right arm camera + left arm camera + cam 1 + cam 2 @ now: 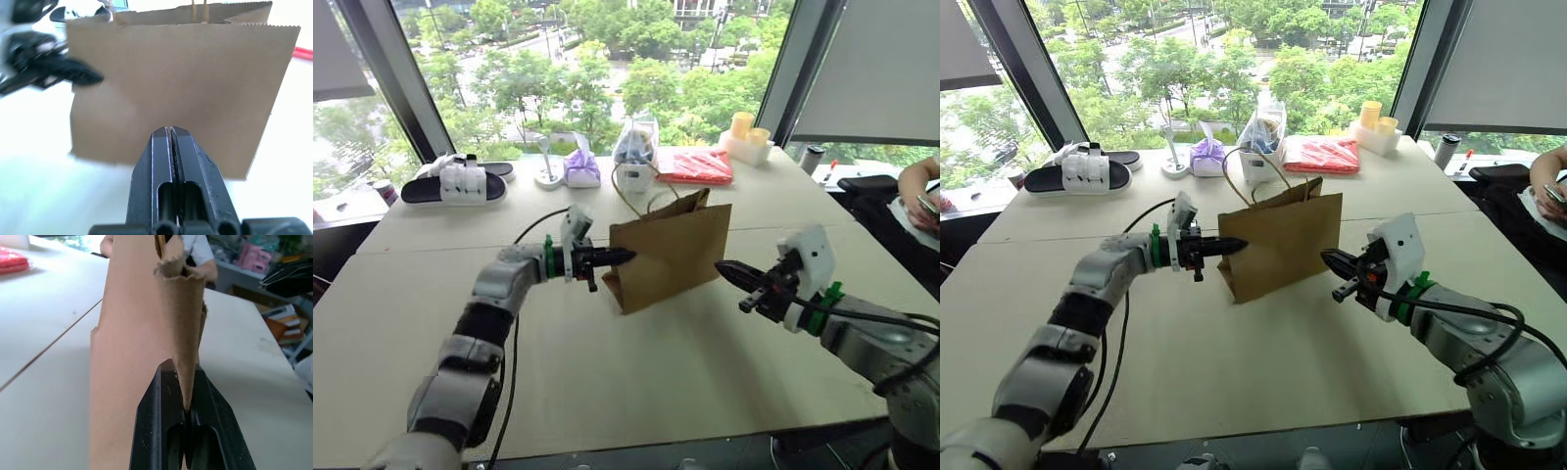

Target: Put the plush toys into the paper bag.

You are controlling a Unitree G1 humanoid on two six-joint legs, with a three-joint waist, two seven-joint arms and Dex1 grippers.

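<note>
We can't see inside the paper bag (pixel 671 250); left claw (pixel 625 258) pinches its edge, right claw (pixel 724 268) pressed together nearby.

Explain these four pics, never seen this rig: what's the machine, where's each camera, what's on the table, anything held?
It is a humanoid robot with two arms, each ending in a two-finger gripper. Two pictures come from cameras in its head, looking down over a white table; the other two sit on the wrists, looking along the fingers. The left gripper is shut on a side edge of the brown paper bag, which stands upright. The right gripper is shut, holding nothing, apart from the bag. At the far edge lie sandals, a purple pouch and a red packet.
</note>
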